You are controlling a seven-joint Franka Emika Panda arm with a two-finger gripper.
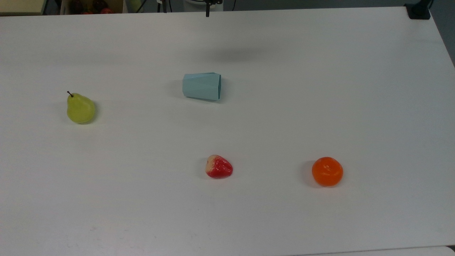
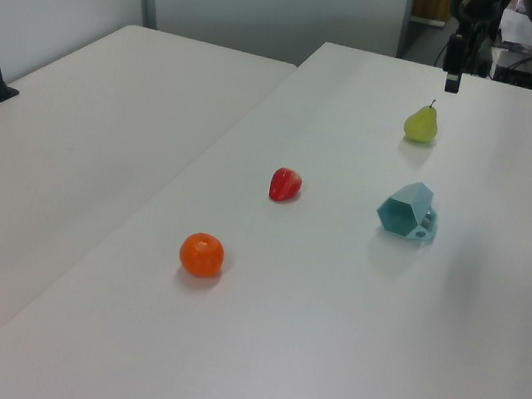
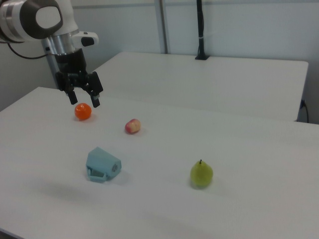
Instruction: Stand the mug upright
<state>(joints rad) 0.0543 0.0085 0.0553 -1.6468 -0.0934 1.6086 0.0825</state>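
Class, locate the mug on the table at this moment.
The mug lies on its side near the middle of the white table in the top view, to the right of the pear and above the strawberry.

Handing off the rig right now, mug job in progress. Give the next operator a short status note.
Gripper: open, empty, raised above the table, nothing between its fingers.
Mug: lying on its side mid-table, untouched, handle against the tabletop in the right view.
Pear, strawberry and orange sit apart from it.
Done: nothing.
Left: descend, grasp the mug, tip it upright, release.
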